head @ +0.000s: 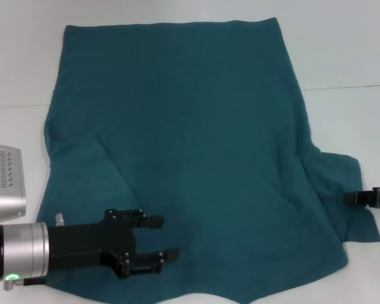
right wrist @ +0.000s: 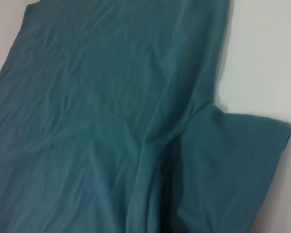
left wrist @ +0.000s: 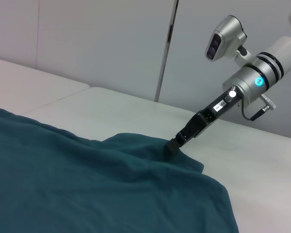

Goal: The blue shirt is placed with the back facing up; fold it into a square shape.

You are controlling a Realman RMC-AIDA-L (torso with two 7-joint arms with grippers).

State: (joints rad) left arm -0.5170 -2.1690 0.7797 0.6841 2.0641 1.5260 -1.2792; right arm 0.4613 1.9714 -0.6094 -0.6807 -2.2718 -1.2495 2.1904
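The shirt (head: 196, 145) is spread flat on the white table (head: 342, 50), plain side up, with its straight hem at the far edge and its shoulder end nearest the robot. The cloth is mostly smooth, though long creases are seen running across the body in the right wrist view. On the left side no sleeve is seen sticking out; a diagonal ridge is seen there running from the left edge toward the near middle. On the right side a short sleeve (head: 348, 190) is left sticking out over the table.

The left gripper (head: 163, 239) is held over the near left part of the shirt, close to the shoulder end. Its two black fingers (head: 153, 221) are parted with a clear gap between them, and nothing is gripped.

The right gripper (head: 358, 198) is set at the outer edge of the right sleeve. In the left wrist view its black tip (left wrist: 174, 144) is seen pressed down onto the cloth, which is bunched slightly around it. Whether its fingers are parted or closed on the sleeve cannot be told from any view.

A seam (head: 348, 87) between two table panels is seen to the right of the shirt.
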